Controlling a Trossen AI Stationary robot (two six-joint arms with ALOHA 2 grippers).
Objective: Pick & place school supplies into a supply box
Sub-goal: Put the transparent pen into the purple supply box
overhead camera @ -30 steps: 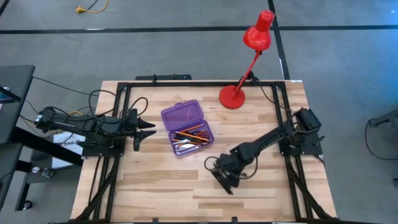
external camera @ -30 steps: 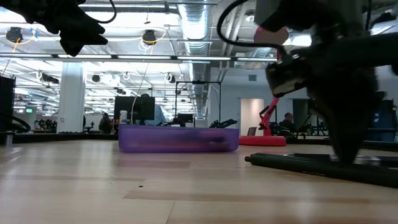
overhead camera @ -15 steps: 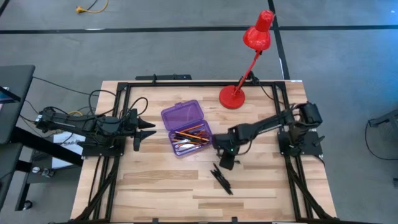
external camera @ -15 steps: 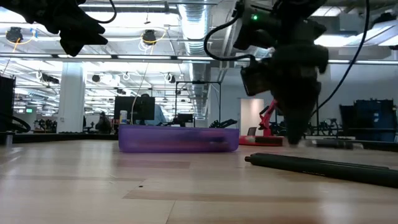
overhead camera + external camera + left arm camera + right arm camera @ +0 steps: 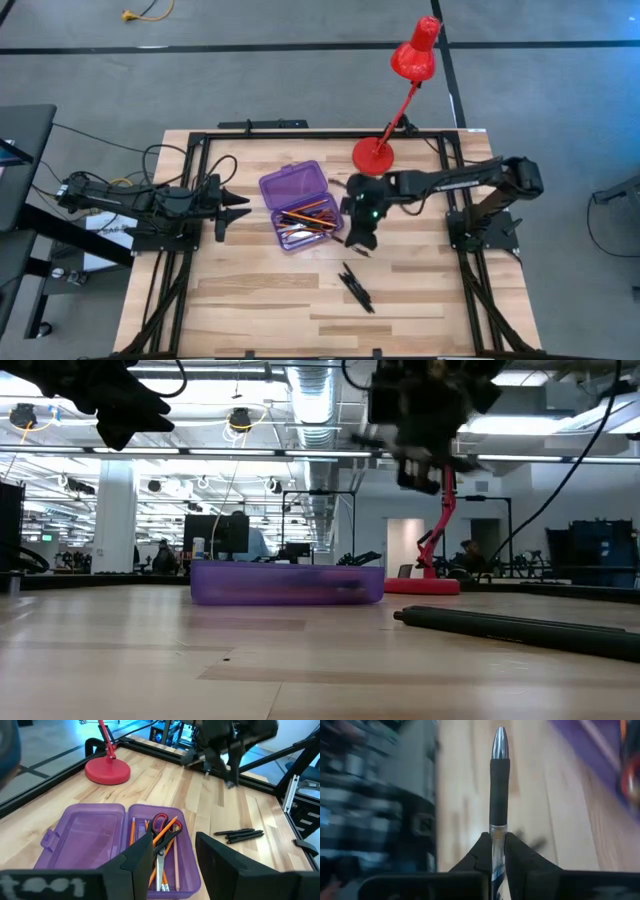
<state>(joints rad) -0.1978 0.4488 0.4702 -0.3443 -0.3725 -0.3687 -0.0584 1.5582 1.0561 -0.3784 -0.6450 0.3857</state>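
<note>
The purple supply box (image 5: 300, 205) lies open on the table, lid flat toward the far edge. Its tray (image 5: 160, 855) holds orange pencils, red-handled scissors and dark pens. A few black pens (image 5: 355, 288) lie on the table toward the near edge. My right gripper (image 5: 358, 236) hangs above the table just right of the tray, shut on a pen (image 5: 499, 780) with a black grip and a silver tip. My left gripper (image 5: 174, 840) waits open at the table's left edge, pointing at the box. My right gripper pinches the pen between its two fingers on the clear barrel (image 5: 498, 827) just behind the black grip. The grip and silver tip stick out past the fingertips, in line with the fingers. The pen is lifted clear of the table.
A red desk lamp stands with its base (image 5: 374, 156) near the far edge, right of the box, its arm slanting out past the table's far edge. A black frame rail (image 5: 300, 135) runs round the table. Bare wood lies near and right of the loose pens.
My right gripper has risen from the loose pens near the table's near edge and moved toward the far edge and the box, carrying one pen up with it. The other pens stay where they lay.
</note>
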